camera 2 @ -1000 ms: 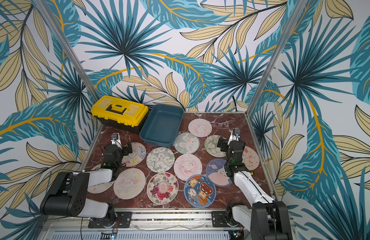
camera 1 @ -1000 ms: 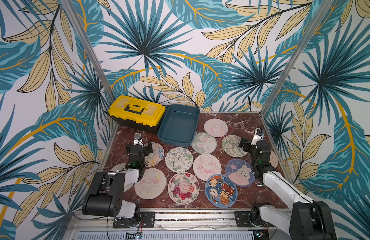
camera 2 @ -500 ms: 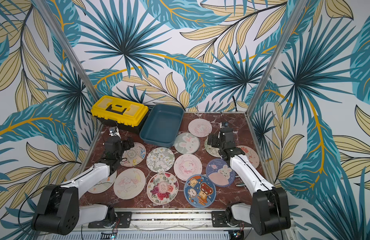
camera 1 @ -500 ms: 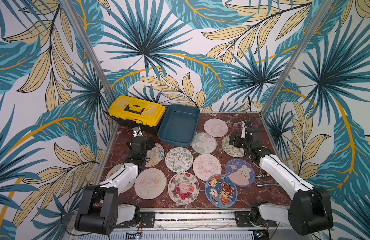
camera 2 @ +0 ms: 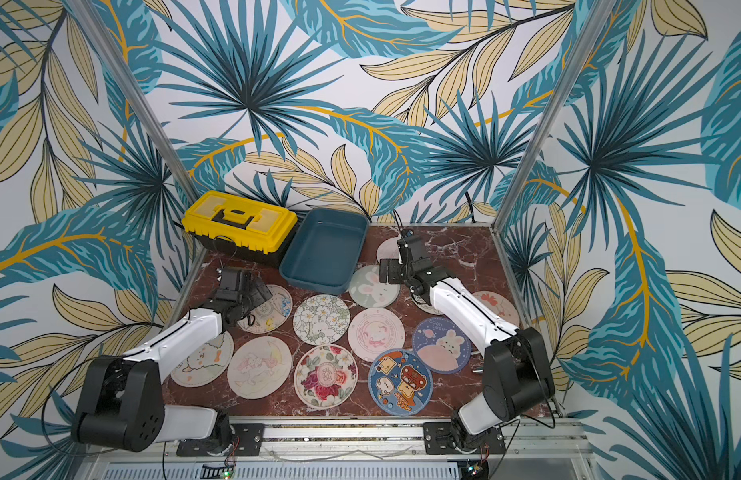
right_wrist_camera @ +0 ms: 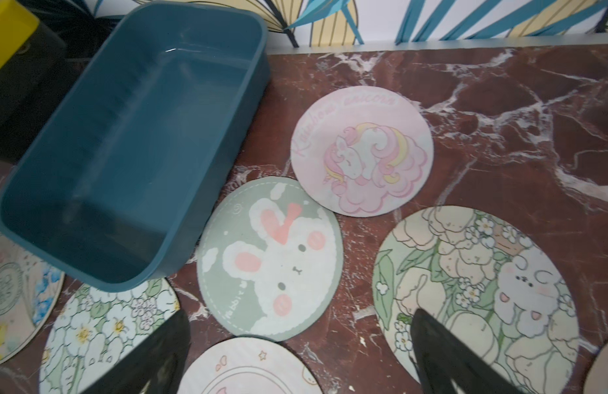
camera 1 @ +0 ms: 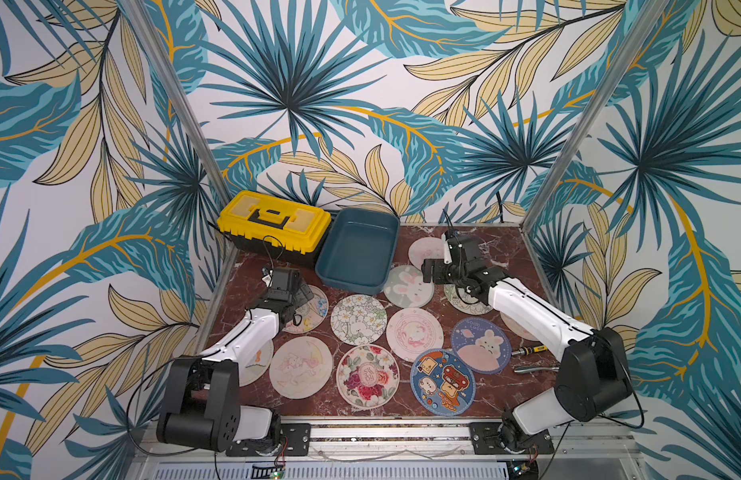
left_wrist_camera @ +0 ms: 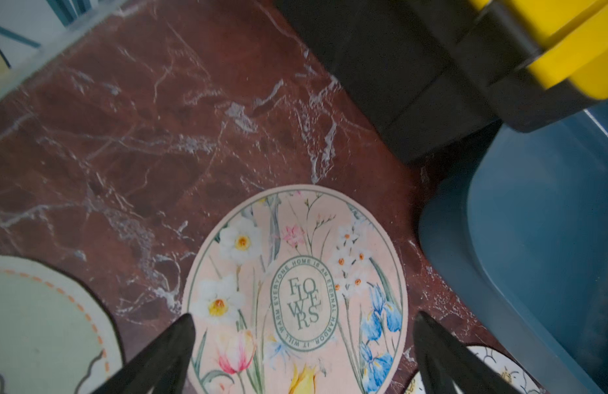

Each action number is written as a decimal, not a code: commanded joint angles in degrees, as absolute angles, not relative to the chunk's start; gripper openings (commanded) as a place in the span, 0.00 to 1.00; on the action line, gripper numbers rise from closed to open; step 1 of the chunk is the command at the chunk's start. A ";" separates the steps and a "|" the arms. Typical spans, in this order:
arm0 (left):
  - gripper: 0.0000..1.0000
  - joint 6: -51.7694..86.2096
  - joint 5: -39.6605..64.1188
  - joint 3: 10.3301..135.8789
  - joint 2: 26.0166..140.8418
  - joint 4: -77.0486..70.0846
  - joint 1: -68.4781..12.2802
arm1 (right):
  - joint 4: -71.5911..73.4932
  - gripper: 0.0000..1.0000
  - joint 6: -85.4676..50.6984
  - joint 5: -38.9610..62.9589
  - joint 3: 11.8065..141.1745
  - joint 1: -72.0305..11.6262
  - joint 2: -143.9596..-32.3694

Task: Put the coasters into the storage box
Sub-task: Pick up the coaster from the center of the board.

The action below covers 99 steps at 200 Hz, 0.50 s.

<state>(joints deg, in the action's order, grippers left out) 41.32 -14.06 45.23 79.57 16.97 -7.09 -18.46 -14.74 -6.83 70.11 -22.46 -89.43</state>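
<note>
Twelve coasters (camera 1: pixel 358 319), thin round discs with bunny, flower and cartoon prints, are lying flat on the red marble table (camera 1: pixel 505 249). One storage box (camera 1: pixel 348 286), dark teal with smooth walls, is standing at the far side, just beside the yellow toolbox (camera 1: pixel 273 220). The left wrist view is showing the word FLOWERS on the pink flower coaster (left_wrist_camera: pixel 295 290) below the left gripper (left_wrist_camera: pixel 304 316); in both top views the gripper is partly covering this disc. The left gripper and the right gripper (right_wrist_camera: pixel 300 313) are both standing with jaws wide apart, holding nothing.

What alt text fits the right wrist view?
Open right gripper hangs above round coasters on a red marble table: green bunny coaster, pink unicorn coaster, pale floral coaster. The empty teal storage box stands beside them.
</note>
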 commanded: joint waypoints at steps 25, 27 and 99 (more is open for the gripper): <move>1.00 45.75 -11.87 48.28 82.74 24.08 -5.88 | -23.85 1.00 -14.58 -2.77 77.87 -28.07 -95.45; 1.00 45.78 -11.87 48.32 82.89 24.24 -5.71 | -24.05 1.00 -14.52 -2.63 78.20 -28.33 -95.71; 0.99 45.67 -8.01 49.34 87.25 24.78 -2.12 | -24.88 1.00 -14.58 2.21 84.64 -36.09 -102.69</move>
<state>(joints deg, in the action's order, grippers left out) 45.52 -9.43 46.46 85.69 23.51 -2.83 -23.51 -14.57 -0.14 82.87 -34.85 -101.45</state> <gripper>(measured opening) 0.995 0.994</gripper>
